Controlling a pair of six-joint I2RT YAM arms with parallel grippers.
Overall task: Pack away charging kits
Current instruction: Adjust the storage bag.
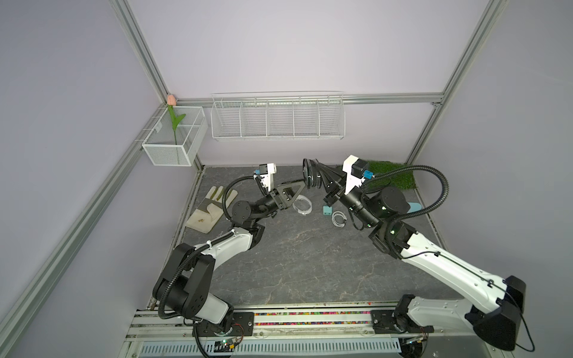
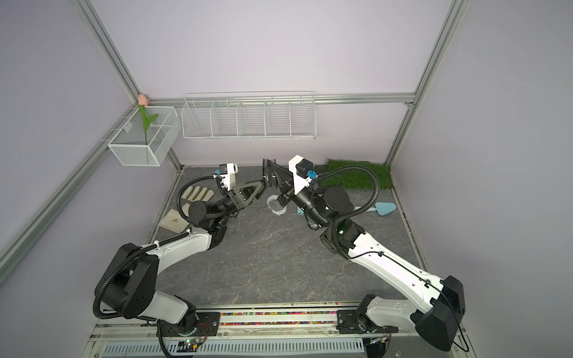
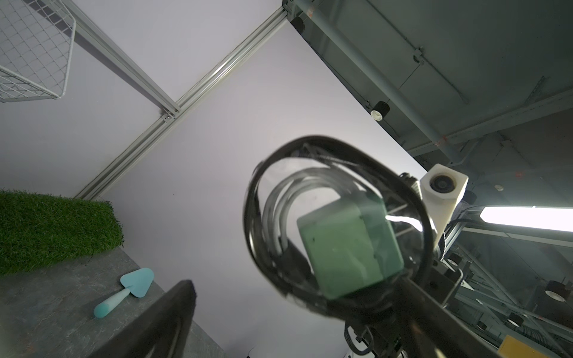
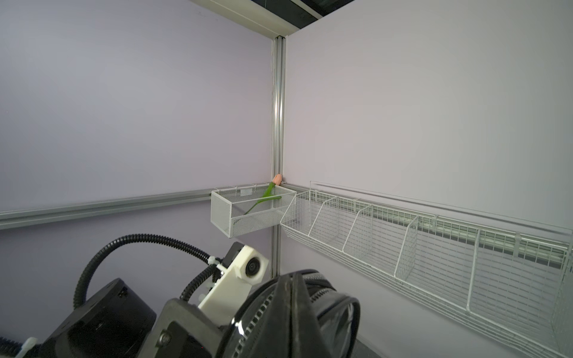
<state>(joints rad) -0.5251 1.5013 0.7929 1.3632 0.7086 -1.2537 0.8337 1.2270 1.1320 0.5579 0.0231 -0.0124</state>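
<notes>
Two grippers meet in mid-air above the far half of the grey table (image 1: 294,263). Right gripper (image 1: 321,176): jaws pressed together on the zipper edge of a black-rimmed case (image 1: 311,175), which I see held on edge, well clear of the table. In the right wrist view a dark finger lies flat against the zipper.

Left gripper (image 1: 303,185): jaws spread wide, tips just beside the lower rim of the case. From my screens I cannot tell whether they touch it. In the left wrist view the case fills the gap ahead of the two blurred fingers (image 3: 173,313). Through its clear face I read a green cube adapter (image 3: 347,248) with a coiled white cable (image 3: 288,198) behind it.

Loose on the table beneath the arms: a white case (image 1: 302,206), a teal adapter (image 1: 327,210) and a second coiled cable (image 1: 338,219), near one another, none touching a gripper.

Beige glove (image 1: 212,209) on the left arm's side. Light-blue trowel (image 2: 379,209) near the grass mat (image 1: 392,175), beyond the right arm.
</notes>
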